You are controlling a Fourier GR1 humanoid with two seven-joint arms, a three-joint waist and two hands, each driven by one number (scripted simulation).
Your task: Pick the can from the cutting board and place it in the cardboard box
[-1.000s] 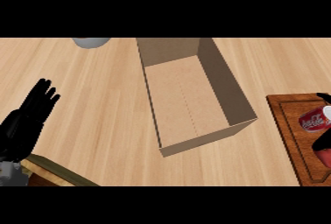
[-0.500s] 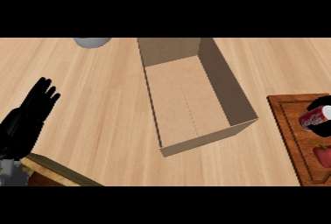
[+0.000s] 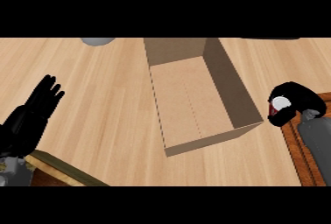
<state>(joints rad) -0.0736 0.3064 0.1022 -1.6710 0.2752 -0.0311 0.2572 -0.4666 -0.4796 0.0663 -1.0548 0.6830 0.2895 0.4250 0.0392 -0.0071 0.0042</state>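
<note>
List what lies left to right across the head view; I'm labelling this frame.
Left hand → cardboard box → right hand curled round the can, above the cutting board.

A grey round object (image 3: 97, 41) sits at the counter's (image 3: 110, 113) far edge.

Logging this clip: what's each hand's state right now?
Left hand: open, resting, fingers straight.
Right hand: fingers curled round the red metal can.
</note>
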